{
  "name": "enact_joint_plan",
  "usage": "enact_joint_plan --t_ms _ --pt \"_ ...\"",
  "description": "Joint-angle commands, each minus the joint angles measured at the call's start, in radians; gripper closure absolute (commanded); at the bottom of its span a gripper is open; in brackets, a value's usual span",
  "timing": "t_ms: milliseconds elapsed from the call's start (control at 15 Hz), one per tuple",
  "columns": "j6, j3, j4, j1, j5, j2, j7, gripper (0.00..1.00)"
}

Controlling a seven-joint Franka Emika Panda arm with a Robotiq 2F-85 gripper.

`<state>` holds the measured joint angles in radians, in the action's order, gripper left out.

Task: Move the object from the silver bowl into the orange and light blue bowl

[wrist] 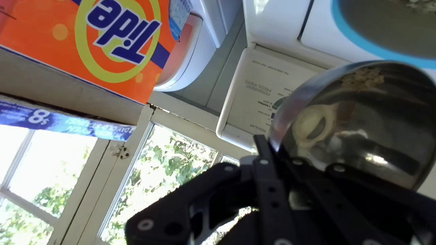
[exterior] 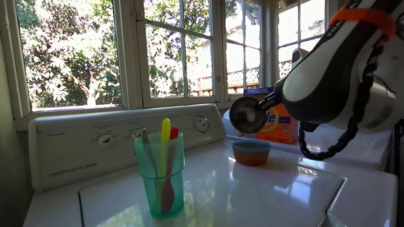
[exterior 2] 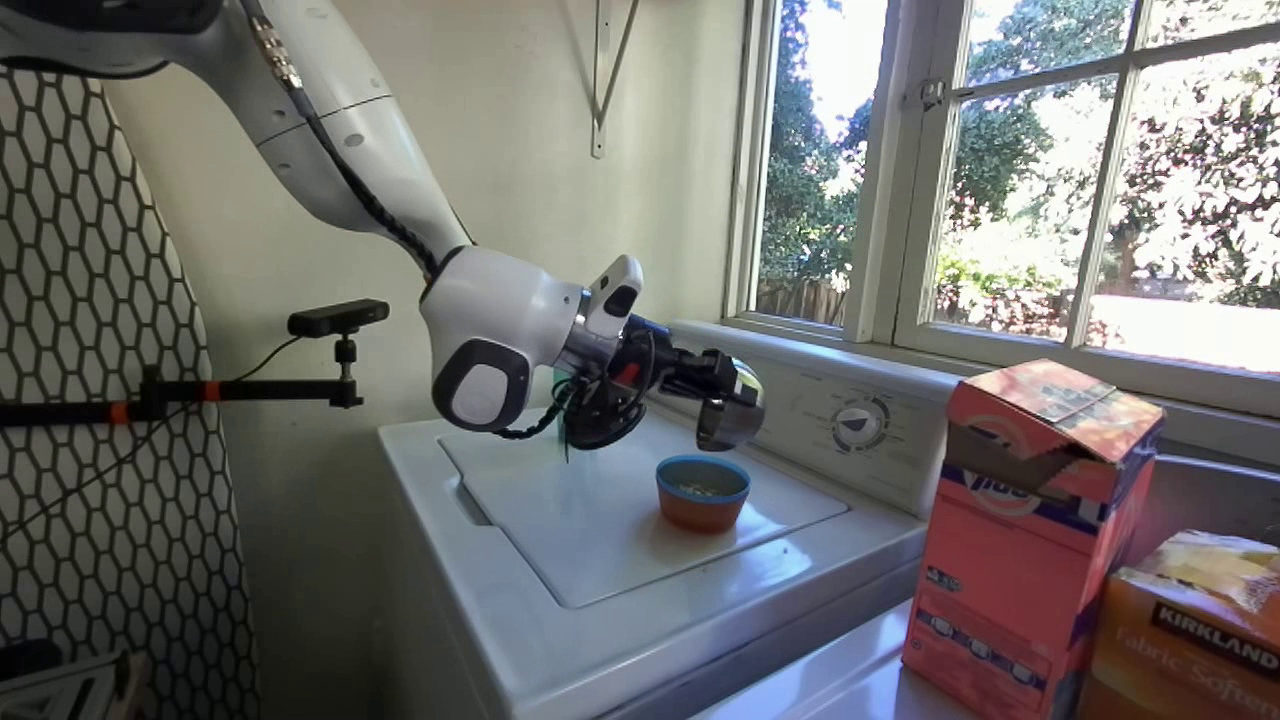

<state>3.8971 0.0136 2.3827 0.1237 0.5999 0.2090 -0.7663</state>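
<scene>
My gripper (exterior: 264,103) is shut on the rim of the silver bowl (exterior: 247,115). In the wrist view the fingers (wrist: 273,149) pinch the near edge of the silver bowl (wrist: 374,136). The silver bowl is tipped steeply on its side, in the air. The orange and light blue bowl (exterior 2: 703,508) stands upright on the washer lid, below the silver bowl; its light blue rim (wrist: 356,37) shows in the wrist view. Pale flakes (exterior 2: 700,490) lie in it. Pale flakes (wrist: 364,79) also show on the silver bowl's inside; I cannot tell whether they are a reflection.
A teal cup (exterior: 159,189) with several utensils stands on the washer lid (exterior: 236,195). The control panel (exterior 2: 860,420) rises along the back below the windows. An orange Tide box (exterior 2: 1010,590) and a Kirkland box (exterior 2: 1190,650) stand on the neighbouring machine.
</scene>
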Motion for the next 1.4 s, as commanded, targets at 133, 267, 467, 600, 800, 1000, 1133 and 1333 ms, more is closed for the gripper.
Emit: enact_joint_plan --t_ms 133,267,467,600,800,1000,1133,1333 --pt "0.126 0.010 -0.060 0.021 0.038 0.080 -0.064 0.99" --pt "0.156 0.011 -0.067 0.022 0.040 0.097 -0.075 0.99" --pt "0.206 0.039 -0.082 0.041 0.024 0.122 -0.076 0.99" --pt "0.240 0.046 -0.089 0.046 0.016 0.136 -0.077 0.99" --pt "0.277 0.046 -0.081 0.052 0.016 0.135 -0.076 0.99" --pt "0.305 0.043 -0.070 0.054 0.023 0.129 -0.069 0.99" --pt "0.320 0.039 -0.056 0.054 0.027 0.120 -0.065 0.99" --pt "0.334 0.036 -0.042 0.055 0.042 0.106 -0.068 0.99"
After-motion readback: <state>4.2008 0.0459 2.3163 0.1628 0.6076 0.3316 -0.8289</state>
